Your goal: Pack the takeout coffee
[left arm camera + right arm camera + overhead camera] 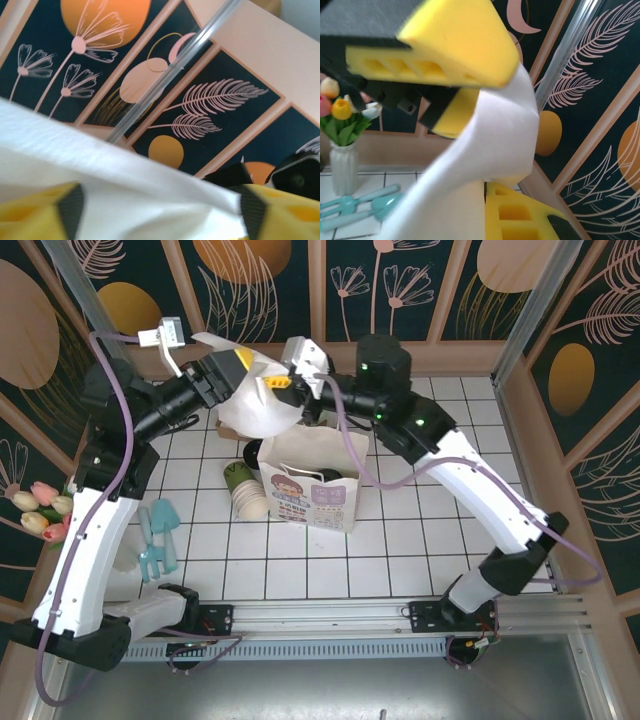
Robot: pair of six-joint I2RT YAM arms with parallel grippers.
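The white plastic bag (pixel 255 410) is being held above the paper bag (pixel 310 502) by the right claw (pixel 282 380) alone, clamped on its film, the left claw (pixel 160 207) being spread apart; slippage is being risked, draping film over the takeout coffee (pixel 332 476), seemingly inside that paper bag.

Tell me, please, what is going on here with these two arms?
The arms meet at a white bag raised above the back of the table. The right arm's fingers are pinched shut on it; the left arm's fingers stand open around it. The takeout coffee seemingly sits on the table inside a printed paper bag.
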